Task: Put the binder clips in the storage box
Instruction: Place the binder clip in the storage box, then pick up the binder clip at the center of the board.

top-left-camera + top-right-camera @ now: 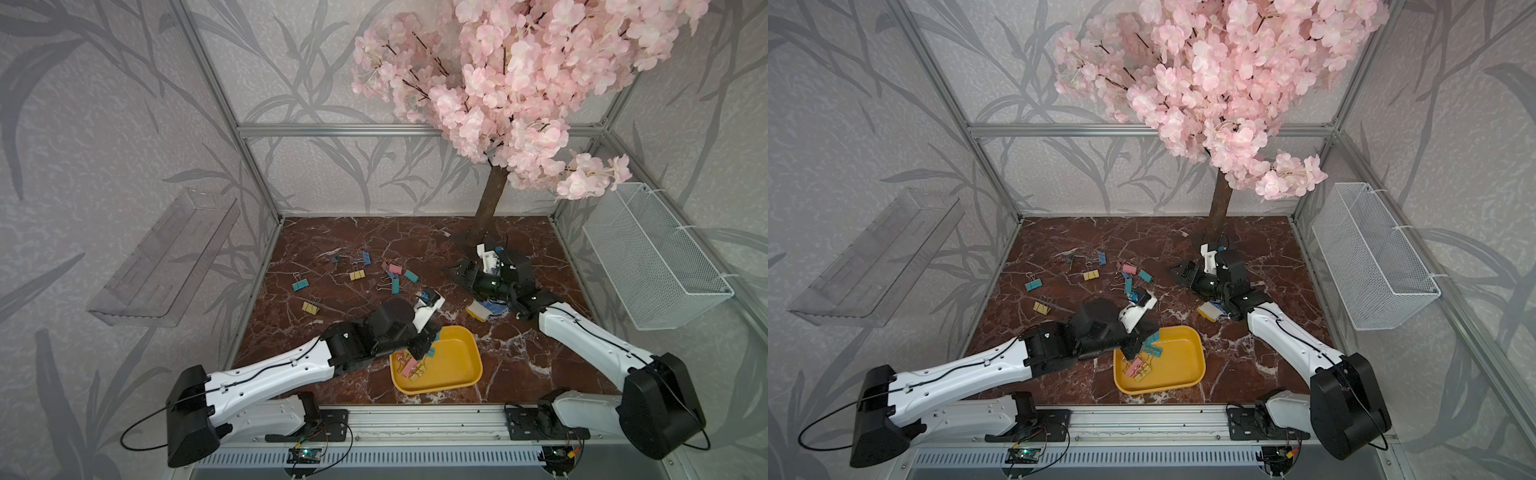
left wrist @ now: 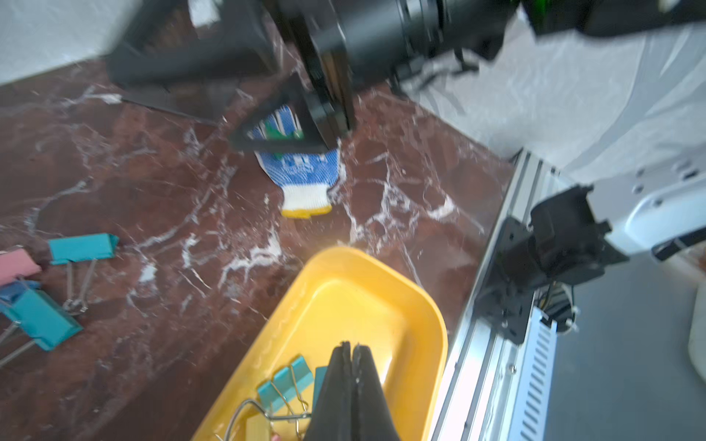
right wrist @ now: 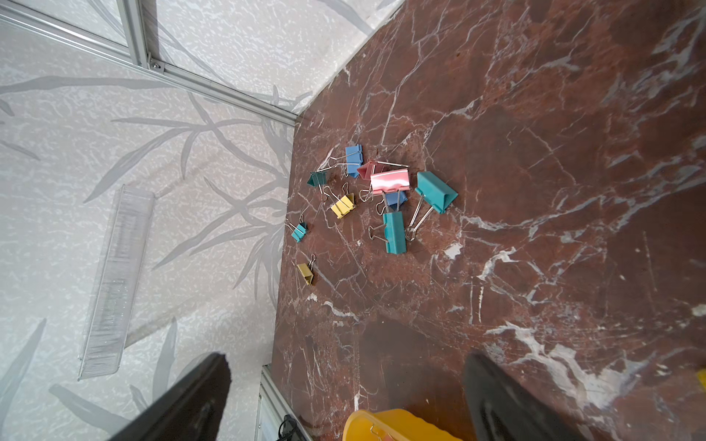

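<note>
Some binder clips (image 1: 411, 368) are lying in the storage box (image 1: 453, 361). They are all bunched up in the end nearest the left arm. Pink, yellow and teal ones are piling on each other there, and the rest of the box is showing bare yellow. In both top views the storage box (image 1: 1179, 361) is sitting on the dark red marble table (image 1: 519, 365), near the front edge and between the two arms.

The left gripper (image 1: 419, 353) is pointing down into that same end of the box, right over the pile. In the left wrist view the left gripper (image 2: 350, 347) is squeezing tight. Its two black fingers (image 2: 336, 382) are pressing flat on each other, and a teal clip is held at their tips. Another teal clip (image 2: 284, 382) is lying just beside them in the box. The left arm is reaching out low from the front rail, with its wrist bending down.

About ten more binder clips (image 3: 386, 191) are lying loose on the table farther back, well apart from the box. Blue, pink, teal and yellow ones are sitting there in a scattered bunch.

The right gripper (image 3: 345, 359) is spreading its fingers wide and is holding nothing. In a top view the right gripper (image 1: 459, 272) is hanging above the table near the foot of the pink blossom tree (image 1: 494, 195), off to the side of the loose clips. The right arm is bending up and over a blue-dotted glove (image 1: 484, 309), which is lying on the table under it.
</note>
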Controlling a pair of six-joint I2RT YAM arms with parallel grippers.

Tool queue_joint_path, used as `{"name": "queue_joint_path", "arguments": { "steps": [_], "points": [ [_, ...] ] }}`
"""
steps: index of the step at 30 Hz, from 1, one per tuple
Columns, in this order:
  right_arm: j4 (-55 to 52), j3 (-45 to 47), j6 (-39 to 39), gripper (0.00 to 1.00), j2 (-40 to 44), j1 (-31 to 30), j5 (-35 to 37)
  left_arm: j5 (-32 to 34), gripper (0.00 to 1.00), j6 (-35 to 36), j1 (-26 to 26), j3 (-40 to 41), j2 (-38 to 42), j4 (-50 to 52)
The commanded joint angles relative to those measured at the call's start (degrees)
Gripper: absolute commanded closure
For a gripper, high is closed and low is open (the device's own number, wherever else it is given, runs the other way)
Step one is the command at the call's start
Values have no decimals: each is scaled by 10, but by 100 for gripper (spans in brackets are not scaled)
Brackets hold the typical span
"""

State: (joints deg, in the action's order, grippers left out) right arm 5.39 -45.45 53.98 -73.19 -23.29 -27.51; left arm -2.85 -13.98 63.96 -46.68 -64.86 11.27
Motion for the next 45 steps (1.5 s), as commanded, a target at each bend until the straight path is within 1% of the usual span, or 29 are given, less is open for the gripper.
{"name": "queue_joint_path", "arguments": {
  "steps": [1, 3, 6, 12, 17, 20, 22, 24, 26, 28, 30, 31, 32, 33, 34, 35, 37, 38, 39, 40, 41, 42, 45],
  "points": [
    [12, -4, 0, 1, 1, 1, -3, 58, 100, -5, 24, 41, -18, -15],
    [8, -8, -1, 1, 1, 2, -4, 65, 100, -11, 39, 62, -38, -24],
    [-1, -9, -6, 1, 5, 2, 2, 78, 100, -16, 54, 70, -70, -31],
    [-7, -12, -9, 1, 4, 2, 3, 103, 98, -19, 61, 96, -93, -94],
    [-11, -15, -12, 1, 4, 2, 3, 114, 90, -19, 61, 108, -103, -113],
    [-13, -16, -12, 1, 2, 2, 2, 114, 76, -22, 60, 112, -100, -114],
    [-13, -17, -12, 1, 2, 2, 2, 116, 70, -26, 61, 110, -91, -112],
    [-13, -17, -13, 1, 3, 1, 1, 132, 68, -38, 59, 106, -76, -108],
    [-14, -18, -14, 1, 4, 0, 2, 181, 68, -69, 56, 91, -59, -88],
    [-15, -21, -16, 1, 6, -1, 2, 209, 69, -84, 37, 78, -40, -72],
    [-18, -25, -19, 1, 7, -7, 2, 237, 71, -117, -7, 64, -15, -47],
    [-19, -27, -21, 1, 7, -11, 1, 243, 71, -134, -41, 58, -3, -31],
    [-21, -32, -22, 1, 7, -17, 2, 246, 71, -163, -80, 52, 12, -11],
    [-24, -37, -24, 1, 8, -24, 1, 244, 71, -182, -131, 49, 30, 3],
    [-25, -41, -26, 1, 9, -31, 3, 238, 71, -195, -168, 49, 47, 13],
    [-28, -46, -29, 1, 10, -39, 7, 219, 71, -206, -230, 51, 60, 21],
    [-34, -56, -35, 1, 10, -53, 14, 147, 71, -218, -363, 54, 63, 31],
    [-35, -60, -37, 1, 10, -59, 16, 110, 72, -231, -442, 55, 50, 37],
    [-35, -60, -36, 1, 9, -63, 17, 83, 73, -241, -508, 55, 30, 39],
    [-32, -61, -35, 1, 8, -65, 17, 78, 74, -242, -548, 47, 7, 46],
    [-32, -61, -34, 1, 7, -66, 17, 97, 75, -223, -571, 24, -26, 61],
    [-31, -60, -33, 1, 7, -67, 17, 154, 75, -208, -573, -9, -65, 93],
    [-31, -52, -30, 1, 11, -68, 20, 276, 75, -185, -568, -105, -179, 195]
  ]
}}
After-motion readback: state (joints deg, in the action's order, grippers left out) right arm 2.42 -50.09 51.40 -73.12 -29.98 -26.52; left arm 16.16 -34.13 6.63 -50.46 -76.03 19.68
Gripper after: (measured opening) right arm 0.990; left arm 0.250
